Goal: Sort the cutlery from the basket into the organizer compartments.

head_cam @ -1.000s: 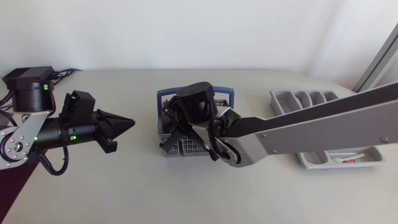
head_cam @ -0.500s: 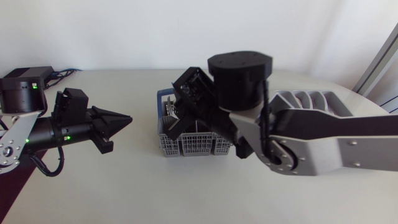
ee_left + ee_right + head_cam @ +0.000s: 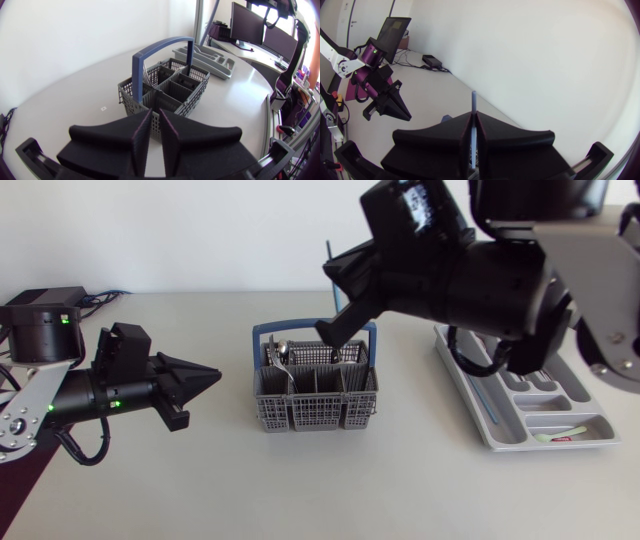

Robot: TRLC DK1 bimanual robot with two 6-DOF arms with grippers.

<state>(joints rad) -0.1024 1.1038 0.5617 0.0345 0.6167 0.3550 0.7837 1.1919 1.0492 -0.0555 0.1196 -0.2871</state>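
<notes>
Well, our basket (image 3: 315, 395) holds cutlery (image 3: 283, 358); the organizer (image 3: 545, 420) several pieces. Our right gripper (image 3: 473, 117) clamps a thin utensil (image 3: 474, 100), its head hidden; our left gripper (image 3: 210, 376) is closed, empty.

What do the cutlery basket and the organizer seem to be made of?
Cutlery basket: likely moulded plastic, matte grey, with grid-perforated walls and a blue handle. Organizer: probably plastic too, smooth light grey, with rounded moulded compartments.

I see the grey basket (image 3: 172, 92) with its blue handle (image 3: 161, 46) upright. My left gripper (image 3: 155, 119) sits just short of the basket, fingers drawn almost together. The grey organizer (image 3: 206, 56) lies beyond the basket, apart.
</notes>
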